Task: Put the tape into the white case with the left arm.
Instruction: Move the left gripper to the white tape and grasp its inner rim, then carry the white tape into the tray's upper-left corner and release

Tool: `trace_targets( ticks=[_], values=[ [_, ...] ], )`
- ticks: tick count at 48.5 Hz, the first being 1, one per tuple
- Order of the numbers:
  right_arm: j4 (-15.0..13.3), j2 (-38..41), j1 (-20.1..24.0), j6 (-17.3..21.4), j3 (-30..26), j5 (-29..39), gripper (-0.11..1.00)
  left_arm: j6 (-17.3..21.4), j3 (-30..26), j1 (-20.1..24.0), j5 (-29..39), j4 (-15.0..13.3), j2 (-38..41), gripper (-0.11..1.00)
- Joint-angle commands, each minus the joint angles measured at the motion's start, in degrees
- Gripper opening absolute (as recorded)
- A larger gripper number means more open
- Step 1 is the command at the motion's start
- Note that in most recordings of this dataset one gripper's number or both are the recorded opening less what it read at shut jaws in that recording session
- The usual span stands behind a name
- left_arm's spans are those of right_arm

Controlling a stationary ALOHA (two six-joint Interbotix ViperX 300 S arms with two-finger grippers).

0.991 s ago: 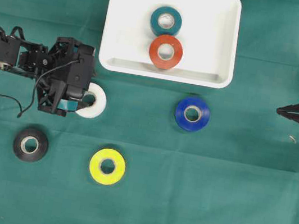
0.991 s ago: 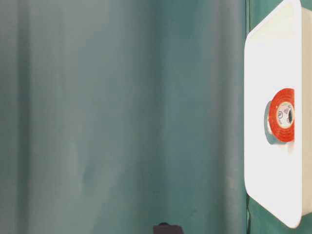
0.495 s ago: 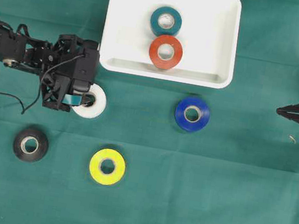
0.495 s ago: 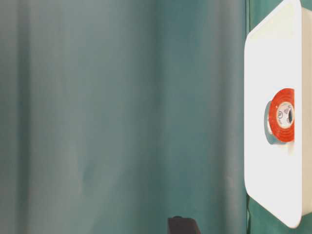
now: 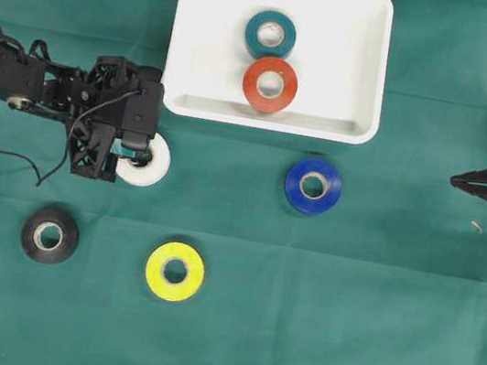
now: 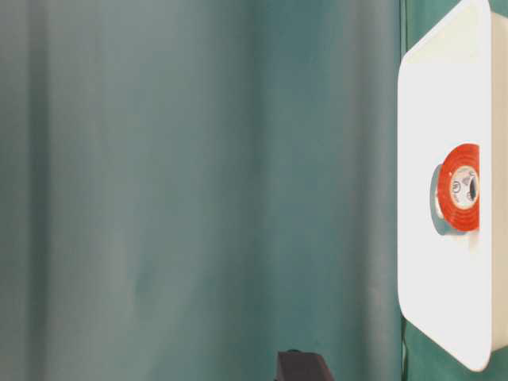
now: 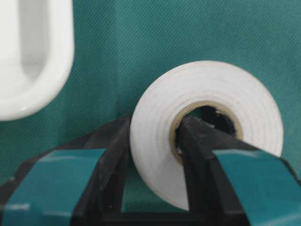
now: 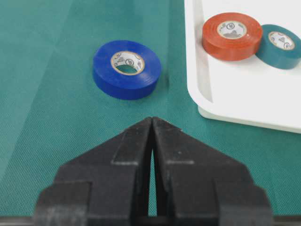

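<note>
Clamping white tape [image 7: 207, 127]; left hand [image 7: 150, 141].

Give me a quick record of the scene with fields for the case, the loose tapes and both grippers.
case: white case at the top middle of the green cloth
in case: teal tape and red tape, side by side
loose on cloth: white tape, blue tape, black tape, yellow tape
left gripper: shut on the white tape, one finger through its hole, one outside the ring
right gripper: shut, holding nothing, at the right edge
white tape position: on the cloth, just outside the case's lower left corner
</note>
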Motion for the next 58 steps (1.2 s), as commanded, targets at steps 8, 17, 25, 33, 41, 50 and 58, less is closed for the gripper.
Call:
trace_targets(
  ticks=[8, 17, 25, 33, 41, 50, 58],
  values=[
    [-0.09, 0.35, -0.09, 0.00, -0.53, -0.53, -0.09, -0.26, -1.41, -0.97, 1.67, -0.09, -2.64, 0.28],
    [-0.09, 0.35, -0.09, 0.00, -0.53, -0.53, -0.09, -0.44, -3.96, -3.43, 7.73, -0.09, -6.33, 0.28],
    [-0.09, 0.35, -0.09, 0.00, -0.53, -0.53, -0.09, -0.44, -6.59, -5.10, 13.27, -0.18, -8.00, 0.28],
    [-0.09, 0.44, -0.09, 0.00, -0.53, -0.53, -0.09, -0.18, -8.35, -5.36, 15.82, -0.09, -8.70, 0.28],
    [-0.09, 0.35, -0.09, 0.00, -0.53, -0.53, -0.09, 0.00, -8.61, -5.19, 15.82, -0.09, -8.79, 0.28],
    [-0.09, 0.44, -0.09, 0.00, -0.53, -0.53, -0.09, 0.09, -9.32, -4.92, 15.56, -0.09, -8.35, 0.28],
    [-0.09, 0.35, -0.09, 0.00, -0.53, -0.53, -0.09, 0.44, -11.43, -4.57, 14.68, 0.09, -6.59, 0.28]
  ],
)
